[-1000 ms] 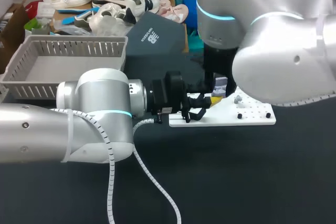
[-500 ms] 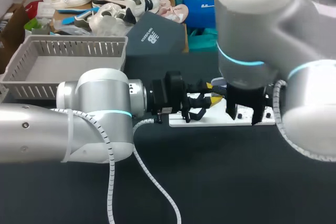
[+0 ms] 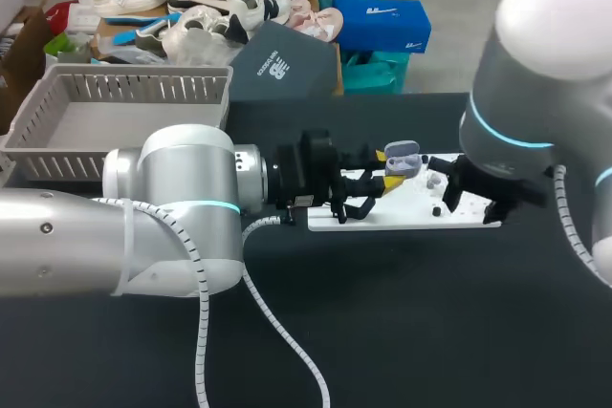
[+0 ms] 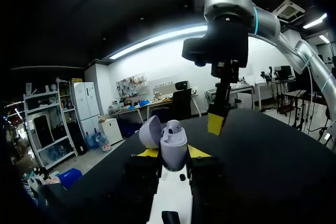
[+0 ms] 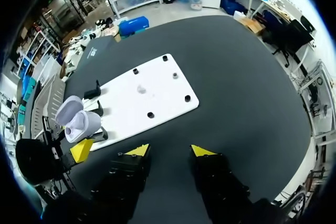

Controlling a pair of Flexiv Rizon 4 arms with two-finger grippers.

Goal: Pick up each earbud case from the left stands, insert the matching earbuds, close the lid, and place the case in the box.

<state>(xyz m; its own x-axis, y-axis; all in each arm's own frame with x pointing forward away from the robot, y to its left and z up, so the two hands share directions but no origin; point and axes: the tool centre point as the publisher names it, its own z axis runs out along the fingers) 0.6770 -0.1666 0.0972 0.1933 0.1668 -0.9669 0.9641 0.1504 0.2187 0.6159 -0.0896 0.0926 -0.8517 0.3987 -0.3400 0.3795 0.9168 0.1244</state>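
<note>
**A:** Left jaws are pinching the earbud case [image 4: 173, 148] from both sides, lid tipped open, just above the near end of the white board [image 5: 157, 93].

**B:** Right jaws are spread and empty, hovering off the board's far end over the desk [image 3: 430, 312]. See that small pale piece [image 5: 140, 88] on the board? Probably the earbud that has yet to go in.

**A:** That's my worry. It's tiny and rounded, so an off-centre pinch could squirt it across the board or off onto the desk.

**B:** Then the seating. The lid stands right beside the pocket, and a tilted earbud could snag it or ride high, so the lid wouldn't shut.

**A:** Pressing too hard might also twist the case in that smooth-sided pinch.

**B:** And both arms would be working close together, so fingers could clash. The basket [image 3: 143, 88] sits well apart, behind the left arm.
</note>
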